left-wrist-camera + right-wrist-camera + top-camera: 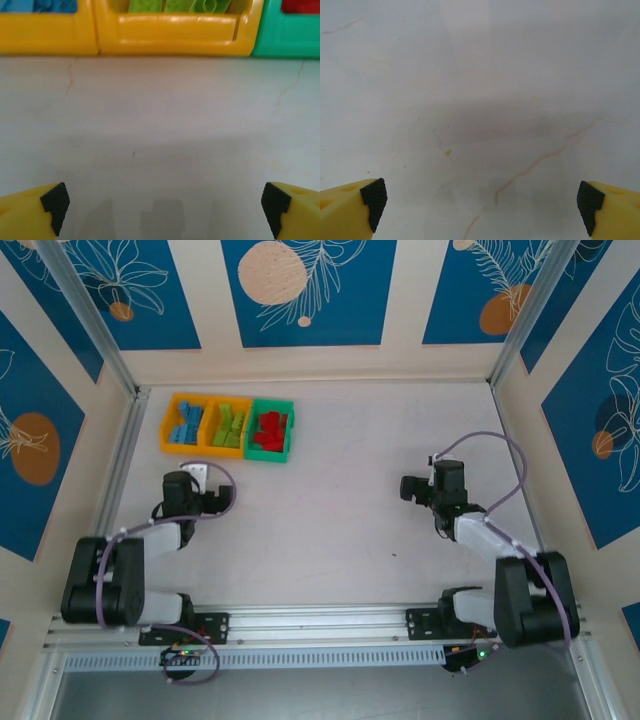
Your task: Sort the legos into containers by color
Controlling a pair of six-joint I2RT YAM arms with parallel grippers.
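The containers stand joined in a row at the table's far left. An orange-yellow bin [168, 424] holds light blue legos [185, 428]. The middle orange-yellow bin [208, 427] holds lime green legos [230, 427], and the green bin [290, 432] holds red legos [270, 430]. My left gripper [197, 472] hovers just in front of the bins, open and empty. In the left wrist view its pads [54, 202] stand wide apart over bare table, facing the middle bin [175, 35]. My right gripper [441, 464] is open and empty over bare table at the right; its pads [372, 200] are spread wide.
White walls with blue panels close in the table at the back and both sides. A metal post [120, 455] runs along the left edge beside the bins. Bare tabletop [340, 490] stretches between the two arms.
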